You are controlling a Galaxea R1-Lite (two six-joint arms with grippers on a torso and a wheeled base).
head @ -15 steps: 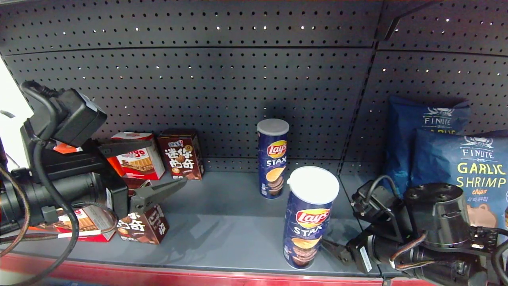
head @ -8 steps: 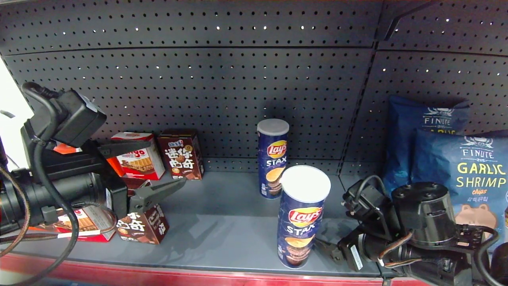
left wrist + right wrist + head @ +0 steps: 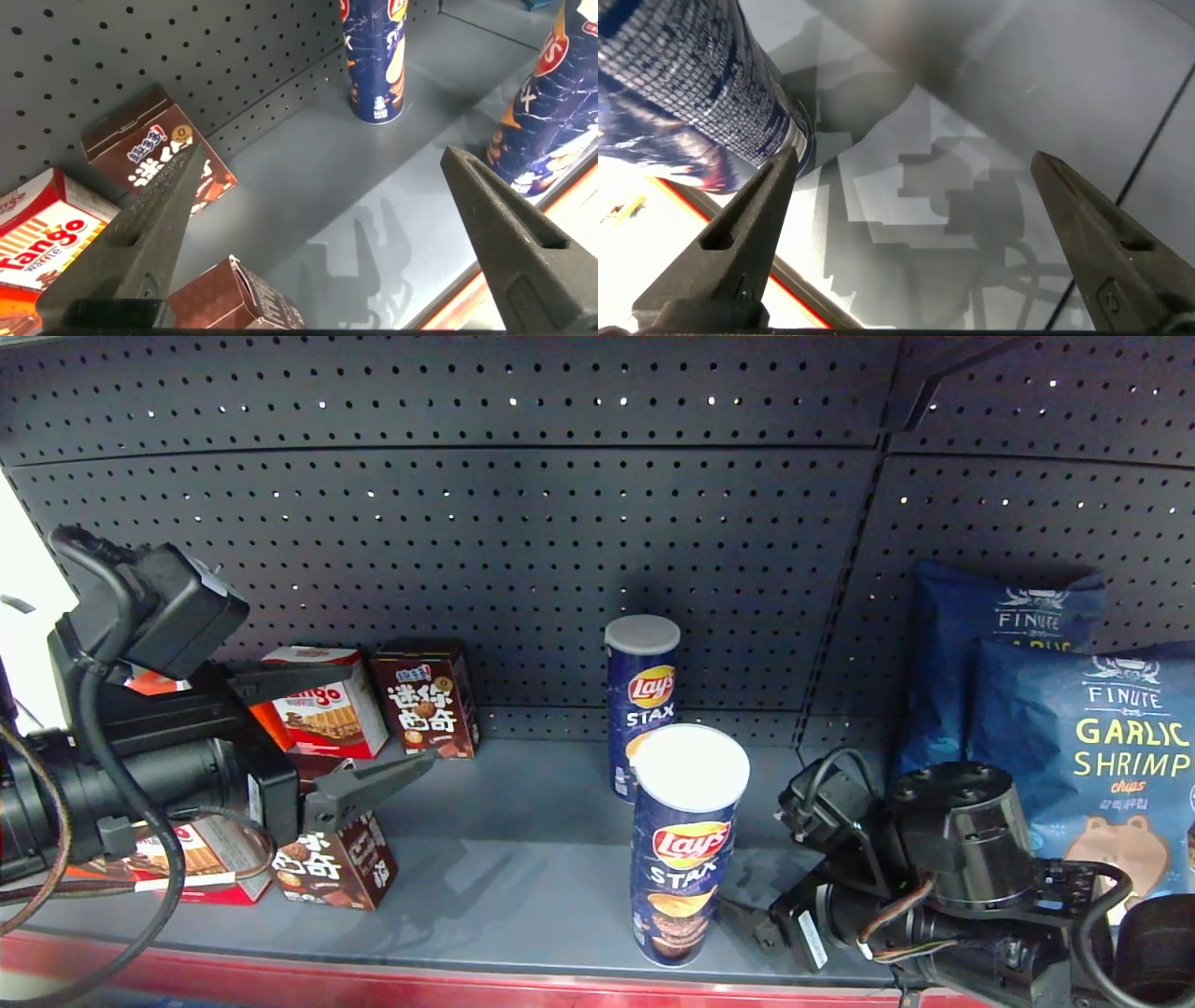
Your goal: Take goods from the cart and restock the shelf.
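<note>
Lower right in the head view, the right gripper (image 3: pixel 915 159) is spread wide and empty, one finger just beside the front chip can (image 3: pixel 686 845). Mid-left, the left gripper (image 3: pixel 324 159) gapes wide, holding nothing.

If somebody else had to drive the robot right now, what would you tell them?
Grippers: the left gripper is open and empty, by the front brown box. The right gripper is open, low beside the front chip can; contact unclear.
Things: the front chip can is upright near the front edge of the shelf. The rear chip can is upright by the back wall.
Done: both cans stand on the shelf.
Left: probably back the right arm off, then fetch more from the cart.
</note>
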